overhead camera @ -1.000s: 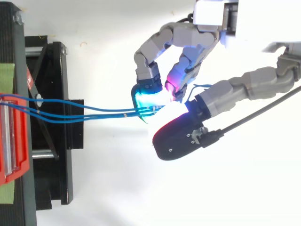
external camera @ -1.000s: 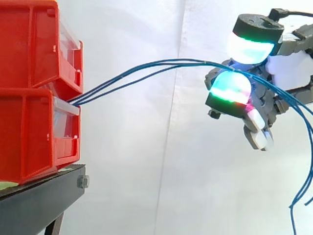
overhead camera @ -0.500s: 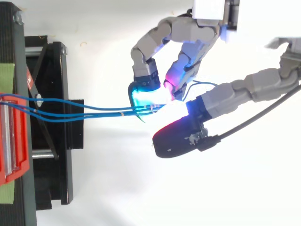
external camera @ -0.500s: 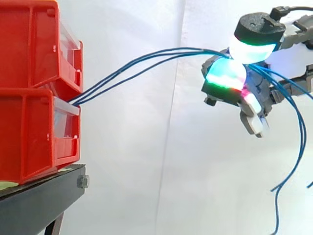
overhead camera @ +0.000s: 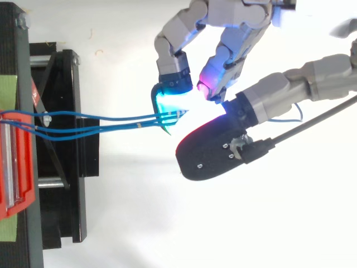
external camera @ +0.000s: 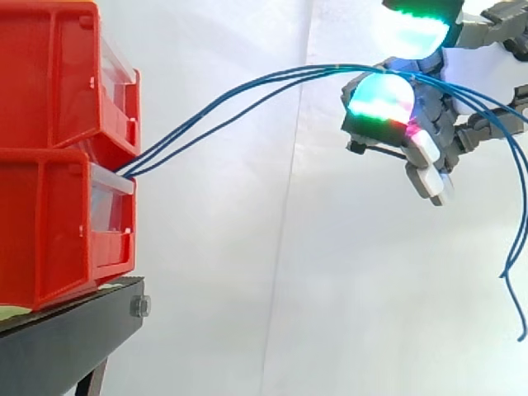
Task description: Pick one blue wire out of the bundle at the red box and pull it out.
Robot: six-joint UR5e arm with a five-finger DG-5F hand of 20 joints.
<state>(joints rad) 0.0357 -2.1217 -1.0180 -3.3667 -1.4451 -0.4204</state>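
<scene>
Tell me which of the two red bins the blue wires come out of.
The lower red bin: the blue wires emerge over its clear front edge, beneath the upper red bin, and rise to the hand.

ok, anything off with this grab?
Yes. The hand pinches none of the three blue wires from the red box between its pads; they only rest on its lower fingertip. A pull would likely not draw a wire out.

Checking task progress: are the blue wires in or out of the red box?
In: the blue wires run from the red box to the hand, which is open around them.
</scene>
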